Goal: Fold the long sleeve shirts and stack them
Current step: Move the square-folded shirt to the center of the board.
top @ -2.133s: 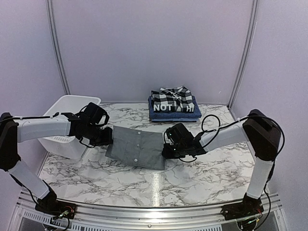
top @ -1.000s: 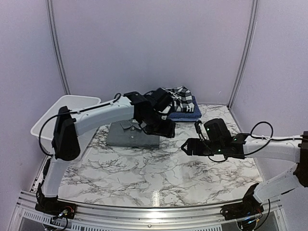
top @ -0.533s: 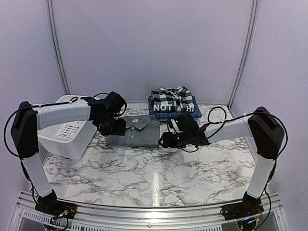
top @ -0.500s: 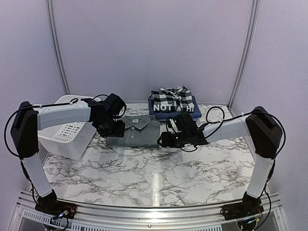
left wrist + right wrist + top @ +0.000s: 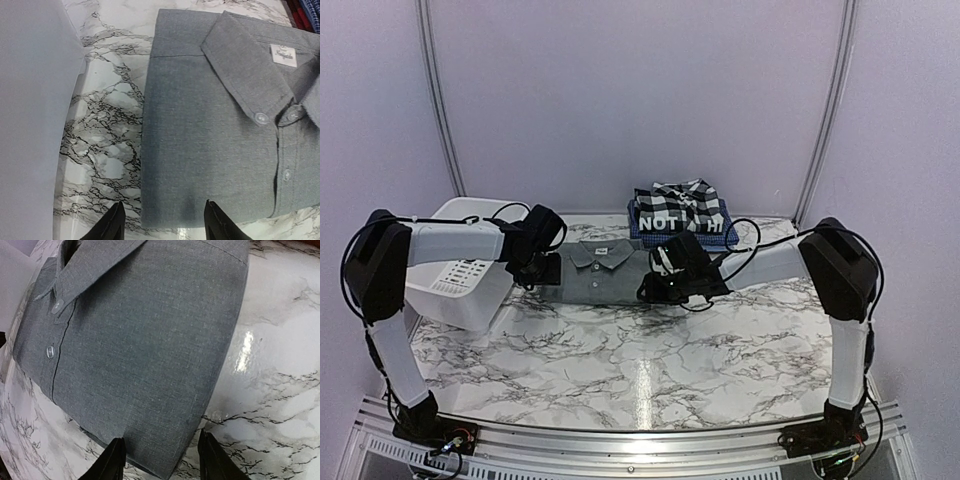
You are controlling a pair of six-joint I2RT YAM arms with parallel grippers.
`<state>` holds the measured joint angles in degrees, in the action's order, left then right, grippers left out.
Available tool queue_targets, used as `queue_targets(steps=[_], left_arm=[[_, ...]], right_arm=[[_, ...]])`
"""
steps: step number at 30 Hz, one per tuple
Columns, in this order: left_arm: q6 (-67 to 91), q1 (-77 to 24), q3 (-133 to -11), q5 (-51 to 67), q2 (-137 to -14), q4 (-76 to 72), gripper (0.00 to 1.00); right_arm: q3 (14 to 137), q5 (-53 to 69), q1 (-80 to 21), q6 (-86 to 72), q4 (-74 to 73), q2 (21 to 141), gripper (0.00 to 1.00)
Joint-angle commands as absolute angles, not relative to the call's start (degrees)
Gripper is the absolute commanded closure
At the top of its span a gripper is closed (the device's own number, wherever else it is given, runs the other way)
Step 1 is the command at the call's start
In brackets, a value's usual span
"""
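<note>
Just right of the white tub, your left gripper stood unclenched, jaws astride the near left corner of the grey shirt. The shirt lay folded at the table's far middle. At its near right corner your right gripper was equally unclenched. The cloth looked light, soft and floppy, so I judge you needed to pinch all layers at both corners.

wht plastic tub at L, marble-look tbl, pale bg walls
</note>
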<state>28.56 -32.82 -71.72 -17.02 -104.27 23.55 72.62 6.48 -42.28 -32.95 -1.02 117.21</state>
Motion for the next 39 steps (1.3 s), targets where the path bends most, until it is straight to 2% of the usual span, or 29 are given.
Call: queue_targets(steps=[1, 9, 13, 17, 20, 22, 25, 33, 39], left_arm=[[29.1, -32.2, -70.2, -16.1, -106.5, 18.8, 0.46], [30.4, -32.0, -66.6, -14.9, -107.6, 14.8, 0.53], [30.0, -32.0, -65.9, -14.7, -108.7, 12.9, 0.60], [30.0, -32.0, -65.6, -14.0, -109.7, 12.0, 0.73], [30.5, -32.0, -64.6, -12.6, -109.0, 11.5, 0.87], [30.9, -32.1, -63.8, -11.3, -107.5, 11.5, 0.91], [32.0, -32.3, -62.1, -8.4, -105.0, 11.7, 0.94], [37.1, -37.0, -53.3, -6.1, -94.9, 14.1, 0.95], [44.7, -45.4, -45.5, -7.2, -87.6, 15.3, 0.94]], right_arm=[[74.3, 6.9, -43.3, -33.0, -2.5, 118.1, 0.55], [75.4, 6.9, -44.5, -33.2, -3.2, 120.2, 0.57], [75.7, 6.2, -44.5, -33.2, -3.8, 120.1, 0.62], [76.1, 5.7, -44.5, -32.8, -4.6, 120.2, 0.73], [75.8, 5.4, -44.5, -32.5, -5.0, 119.7, 0.86], [74.8, 5.0, -44.5, -32.4, -4.8, 118.5, 0.94], [72.7, 5.0, -44.8, -32.1, -4.8, 116.4, 1.00], [62.7, 5.4, -48.0, -32.9, -5.5, 106.8, 1.00], [52.9, 5.0, -53.0, -36.7, -6.2, 98.4, 1.00]])
